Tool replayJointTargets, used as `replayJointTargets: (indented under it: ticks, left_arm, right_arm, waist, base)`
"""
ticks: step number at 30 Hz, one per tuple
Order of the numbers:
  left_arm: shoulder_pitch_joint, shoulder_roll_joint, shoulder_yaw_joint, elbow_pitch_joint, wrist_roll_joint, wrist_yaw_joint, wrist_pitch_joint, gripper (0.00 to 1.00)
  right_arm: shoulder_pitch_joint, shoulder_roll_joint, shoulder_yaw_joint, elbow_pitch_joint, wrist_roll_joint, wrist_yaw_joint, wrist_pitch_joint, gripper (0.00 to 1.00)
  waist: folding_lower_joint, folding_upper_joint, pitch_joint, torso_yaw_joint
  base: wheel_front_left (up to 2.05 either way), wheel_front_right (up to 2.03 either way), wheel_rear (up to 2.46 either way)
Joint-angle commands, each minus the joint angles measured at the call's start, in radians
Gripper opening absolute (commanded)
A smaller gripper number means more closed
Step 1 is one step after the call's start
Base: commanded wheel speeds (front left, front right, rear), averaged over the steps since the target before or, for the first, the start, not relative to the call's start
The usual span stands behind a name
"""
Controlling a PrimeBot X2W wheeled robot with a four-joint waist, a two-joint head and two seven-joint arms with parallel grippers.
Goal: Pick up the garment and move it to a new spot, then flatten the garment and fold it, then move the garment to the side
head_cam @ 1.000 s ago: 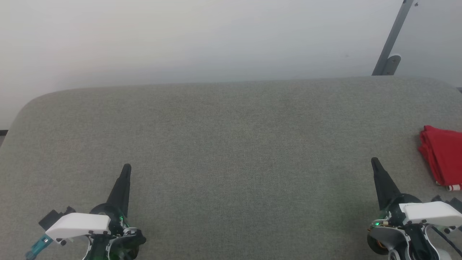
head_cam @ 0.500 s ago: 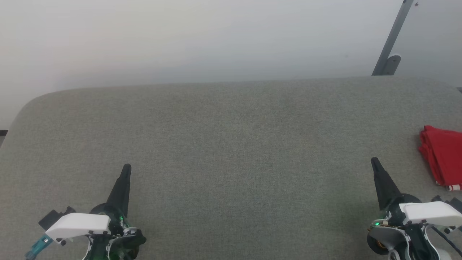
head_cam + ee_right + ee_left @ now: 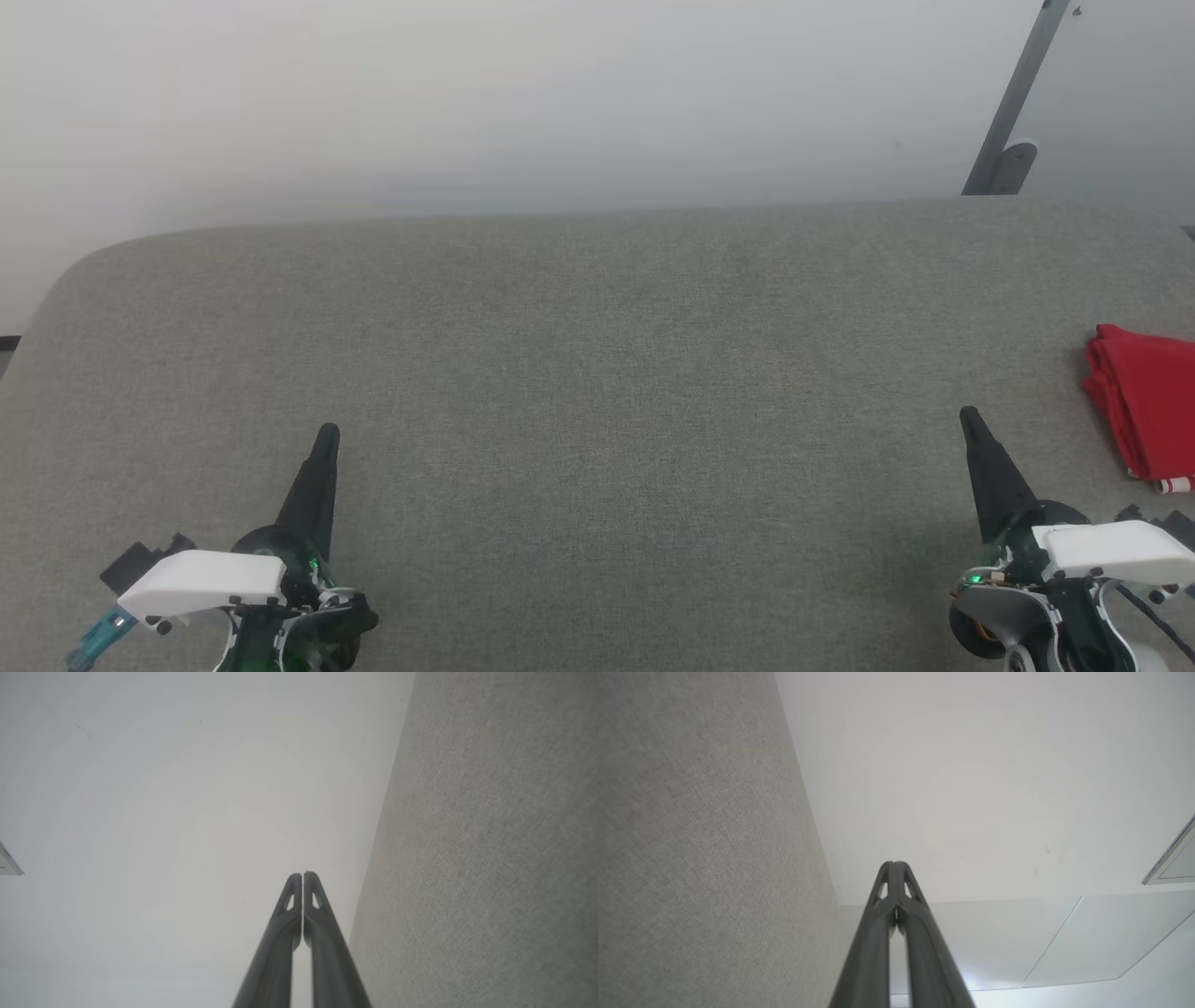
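Garment lies folded, red, at table right edge | my left gripper and right gripper sit near front edge, jaws together, empty | judged: fold and side placement done, nothing left.

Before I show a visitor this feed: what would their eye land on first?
The folded red garment stands out, on the grey table at the head view's right edge. Then the two dark pointed grippers: the left gripper at lower left, the right gripper at lower right, both shut.
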Motion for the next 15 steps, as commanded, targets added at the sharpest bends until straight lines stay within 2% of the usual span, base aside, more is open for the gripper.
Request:
replayJointTargets:
  ticks: [1,15]
  left_arm:
    - [-0.011,-0.002,0.002,-0.001,-0.004,-0.003,0.003,0.0]
    - [-0.011,-0.002,0.002,-0.001,-0.004,-0.003,0.003,0.0]
  right_arm:
    - [-0.005,0.003,0.0,0.003,0.004,0.0,0.002,0.0]
    - [-0.005,0.003,0.0,0.003,0.004,0.0,0.002,0.0]
  waist:
    - [0.0,-0.0001,0.0,0.0]
    - [0.0,-0.0001,0.0,0.0]
  base:
    - [0.0,0.0,0.0]
    - [0.0,0.0,0.0]
